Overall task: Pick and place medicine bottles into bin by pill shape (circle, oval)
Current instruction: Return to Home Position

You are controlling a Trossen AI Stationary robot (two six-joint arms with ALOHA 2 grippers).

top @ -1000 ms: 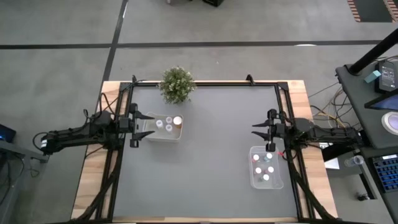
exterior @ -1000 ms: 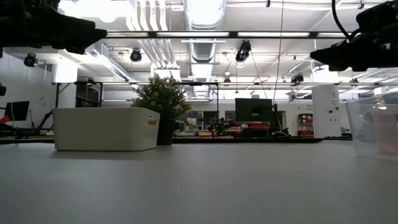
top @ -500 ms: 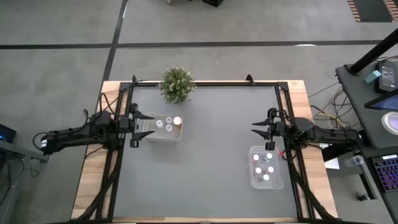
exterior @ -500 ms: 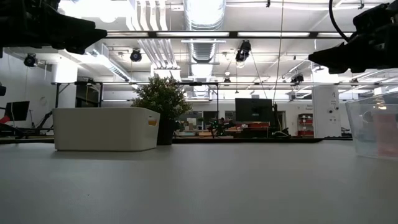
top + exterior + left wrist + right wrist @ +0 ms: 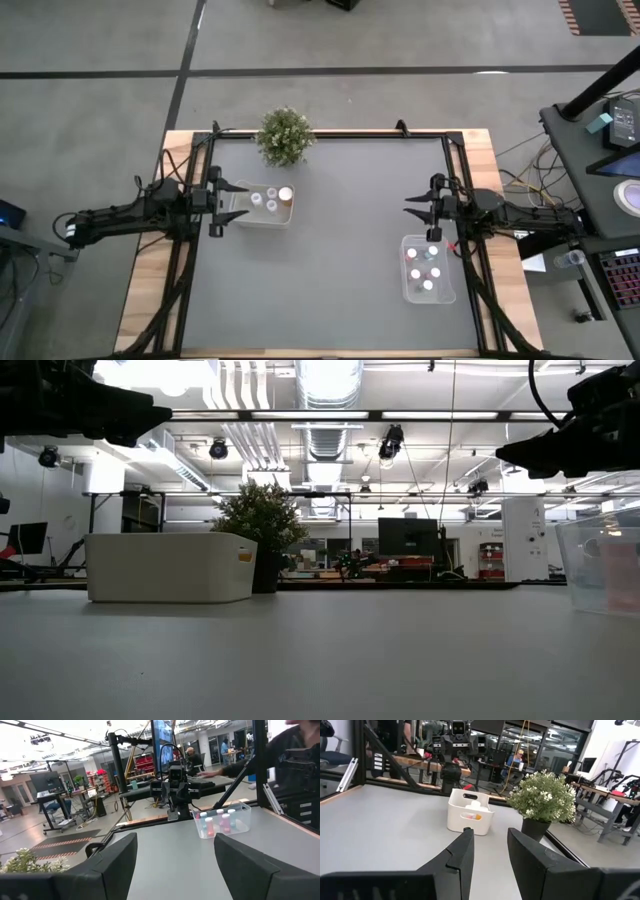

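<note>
Four white-capped medicine bottles, one of them orange-amber (image 5: 286, 194), stand in the white bin (image 5: 268, 217) at the table's left. Several white-capped bottles (image 5: 424, 270), some with pink marks, stand in the clear bin (image 5: 408, 290) at the right; they also show in the left wrist view (image 5: 218, 821). My left gripper (image 5: 238, 201) is open and empty, held above the table at the white bin's left end. My right gripper (image 5: 410, 211) is mostly shut and empty, just beyond the clear bin's far end. No loose bottle shows on the table.
A green potted plant (image 5: 284, 135) stands at the table's far edge, left of centre. A black frame (image 5: 330, 133) runs along the table's far and side edges. People and desks show in the room beyond (image 5: 280, 750). The grey table top (image 5: 340, 260) lies between the bins.
</note>
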